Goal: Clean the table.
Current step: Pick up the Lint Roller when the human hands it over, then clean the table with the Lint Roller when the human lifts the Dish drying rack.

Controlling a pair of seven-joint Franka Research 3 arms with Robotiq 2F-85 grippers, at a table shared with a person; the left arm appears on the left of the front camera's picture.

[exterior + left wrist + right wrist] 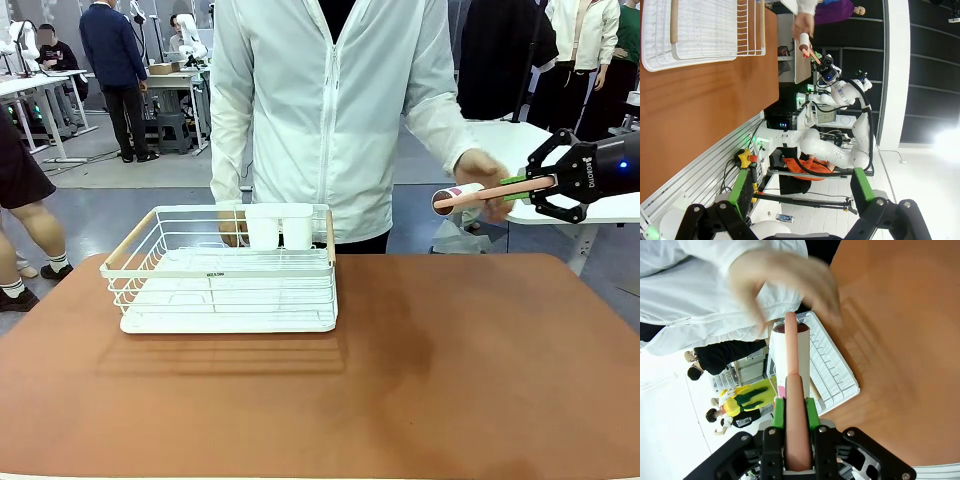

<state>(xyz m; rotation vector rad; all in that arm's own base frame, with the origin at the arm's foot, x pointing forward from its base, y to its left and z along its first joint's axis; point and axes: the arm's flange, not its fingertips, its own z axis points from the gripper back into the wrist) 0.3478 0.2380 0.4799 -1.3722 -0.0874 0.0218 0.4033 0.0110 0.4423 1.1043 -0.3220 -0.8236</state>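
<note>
The table has a reddish-brown top; it also shows in the left wrist view and the right wrist view. My right gripper hangs above the table's far right corner, shut on the pink handle of a lint roller. The roller's white head points left. The person's hand is right at the roller. In the right wrist view the roller rises between the green pads of my gripper, under a blurred hand. My left gripper stands open, off the table's near edge, holding nothing.
A white wire dish rack with wooden handles sits at the table's far left, with two white cups at its back. The person in a white jacket stands at the far edge.
</note>
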